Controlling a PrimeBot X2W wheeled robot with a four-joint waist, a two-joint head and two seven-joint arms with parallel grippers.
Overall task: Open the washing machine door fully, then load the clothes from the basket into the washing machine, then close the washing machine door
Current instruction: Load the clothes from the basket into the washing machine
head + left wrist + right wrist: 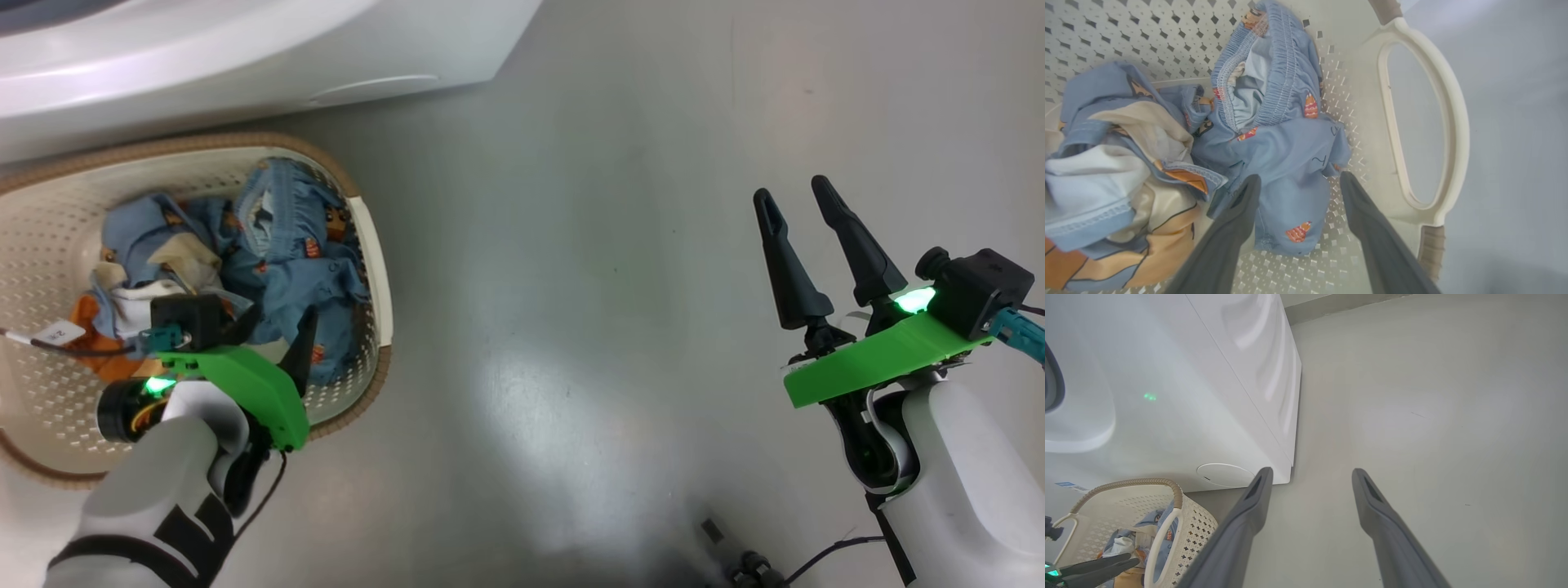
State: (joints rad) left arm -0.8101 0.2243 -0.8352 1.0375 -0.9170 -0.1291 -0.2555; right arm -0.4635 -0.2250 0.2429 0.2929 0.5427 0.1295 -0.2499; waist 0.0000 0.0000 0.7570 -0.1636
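Where the big white washing machine (245,57) meets the grey floor (612,286), a cream basket (377,269) with holed sides and a brown rim sits just beside its front, at the left of the head view. Inside the basket lies a loose heap of clothes (286,253): light blue fabric with orange prints, some white and tan parts, and a gathered elastic waistband near the top. The left gripper (1299,177) reaches down into the basket, its two dark fingers spread apart on either side of a blue fold and not yet clamped on anything. The right gripper (792,189) hangs well apart from the basket over bare floor, its fingers also spread and empty. The garments look light, soft and floppy, likely to sag and trail when lifted. A bunched fold or the thick waistband seems the surest place to pinch, taken deep enough that the thin cloth does not slip free.
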